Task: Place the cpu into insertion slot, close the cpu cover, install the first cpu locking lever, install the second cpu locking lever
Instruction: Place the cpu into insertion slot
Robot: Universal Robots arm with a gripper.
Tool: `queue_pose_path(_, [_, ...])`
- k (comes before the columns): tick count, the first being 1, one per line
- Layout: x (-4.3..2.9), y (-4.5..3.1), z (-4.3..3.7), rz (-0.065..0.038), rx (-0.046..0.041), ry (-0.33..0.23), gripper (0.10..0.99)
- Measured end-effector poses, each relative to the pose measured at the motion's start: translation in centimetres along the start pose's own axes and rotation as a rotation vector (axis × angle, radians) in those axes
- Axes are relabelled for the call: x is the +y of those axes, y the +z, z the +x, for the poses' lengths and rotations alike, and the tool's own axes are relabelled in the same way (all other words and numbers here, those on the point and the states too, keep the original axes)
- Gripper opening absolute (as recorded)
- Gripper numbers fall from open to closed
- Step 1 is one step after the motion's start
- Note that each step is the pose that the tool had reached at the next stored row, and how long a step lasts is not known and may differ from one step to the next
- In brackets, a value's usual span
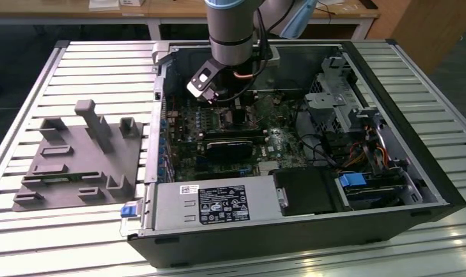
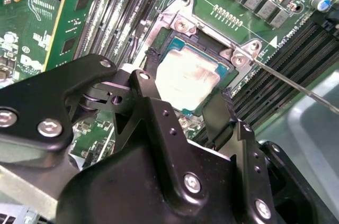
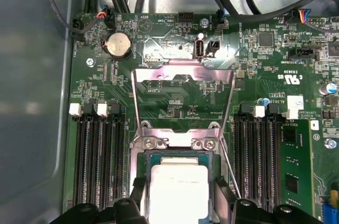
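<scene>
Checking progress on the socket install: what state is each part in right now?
cpu: lying flat in the insertion slot.
insertion slot: filled by the cpu.
cpu cover: open, raised off the slot.
locking lever: unlatched, sticking up free.
gripper: low over the cpu.

Square silver-topped cpu [image 2: 188, 78] lies in metal-rimmed square insertion slot [image 2: 160, 32]; hinged silver frame cpu cover [image 3: 183, 71] raised off slot; long black memory slots [image 3: 98, 155] flank slot both sides; black gripper [image 2: 186, 82] directly over cpu
</scene>
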State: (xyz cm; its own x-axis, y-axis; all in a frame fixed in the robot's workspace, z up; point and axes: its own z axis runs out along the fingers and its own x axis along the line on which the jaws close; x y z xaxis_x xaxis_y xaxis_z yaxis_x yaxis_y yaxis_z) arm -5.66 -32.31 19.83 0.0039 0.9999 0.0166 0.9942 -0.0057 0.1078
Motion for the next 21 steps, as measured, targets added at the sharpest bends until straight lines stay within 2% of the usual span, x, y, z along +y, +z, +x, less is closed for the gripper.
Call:
queue_pose_path(8, [0.17, -1.56, 0.03, 0.0, 0.0, 0.0, 0.612])
queue_pose_path(16, [0.17, -1.6, 0.03, 0.0, -0.0038, 0.0, 0.596])
queue_pose_path(18, [0.18, -1.6, 0.03, 0.0, -0.0047, -0.001, 0.471])
queue_pose_path(19, [0.17, -1.6, 0.03, 0.0, -0.0052, -0.001, 0.471])
queue_pose_path(21, [0.17, -1.6, 0.03, 0.0, -0.0061, -0.001, 0.357])
